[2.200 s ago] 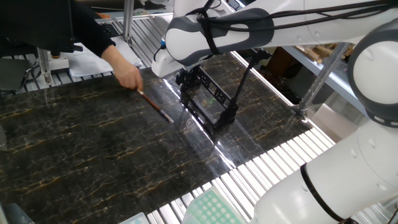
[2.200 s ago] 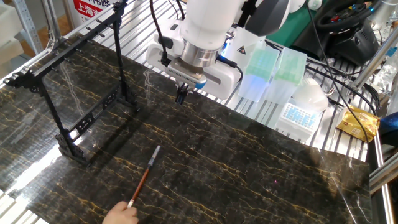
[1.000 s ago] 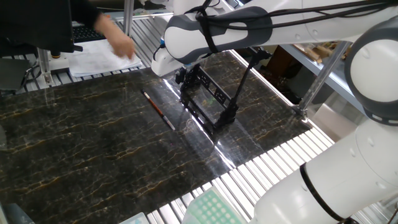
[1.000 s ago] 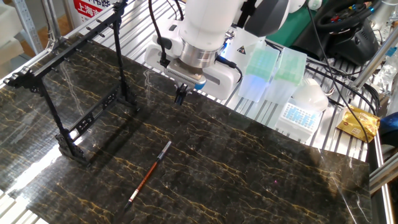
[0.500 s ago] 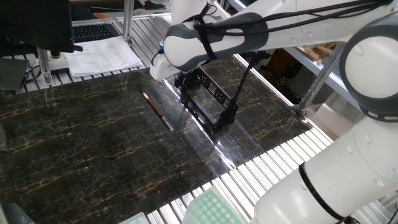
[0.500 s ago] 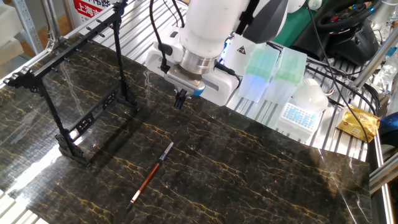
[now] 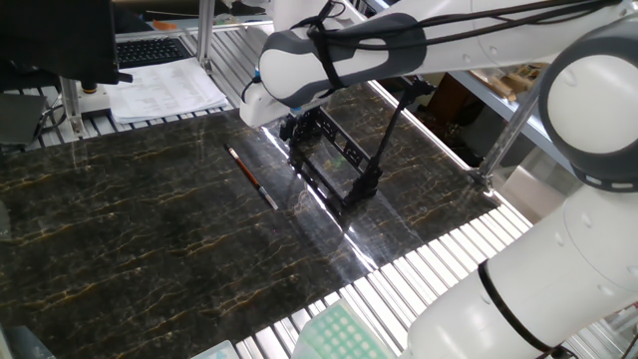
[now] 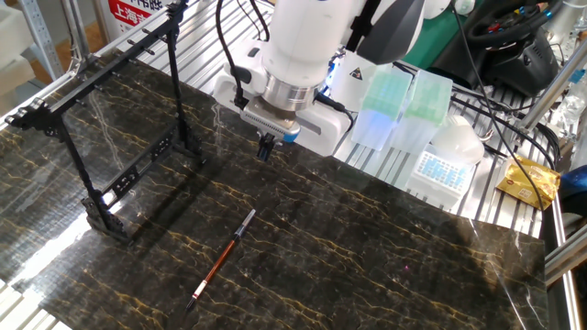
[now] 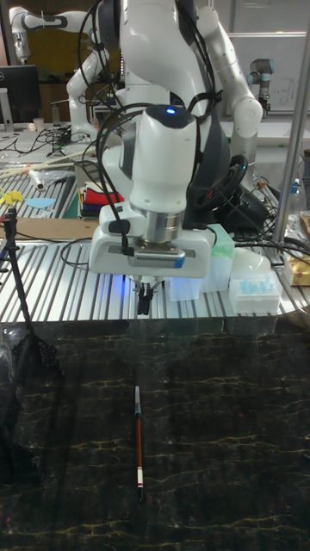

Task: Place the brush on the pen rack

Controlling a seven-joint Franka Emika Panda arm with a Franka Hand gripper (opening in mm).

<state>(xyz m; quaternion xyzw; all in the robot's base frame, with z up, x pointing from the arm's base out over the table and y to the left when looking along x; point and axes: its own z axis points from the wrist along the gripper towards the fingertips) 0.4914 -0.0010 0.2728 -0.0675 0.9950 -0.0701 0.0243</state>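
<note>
Right now my claw (image 8: 265,147) hangs above the worktop (image 8: 385,247), near the edge that borders the ribbed metal decking, fingers (image 9: 145,300) pointing down & pressed together w/ nothing between them. It touches nothing.

Brush (image 8: 222,258) lies flat on the dark marble-look surface, roughly mid-worktop, well apart from my claw and out toward the opposite edge. In the tall fixed view it's nearly in line below the claw, lengthwise. Reddish-brown section sits mid-shaft; pale tip at the end nearest me.

Pen rack (image 8: 110,137) stands upright at the worktop end to the brush's side, black thin-bar frame w/ slanted arms, base on the surface. Brush & rack are apart, not touching; rack holds nothing I can see.

Off the worktop, on the decking: green pipette-tip boxes (image 8: 399,105) beside my arm.
</note>
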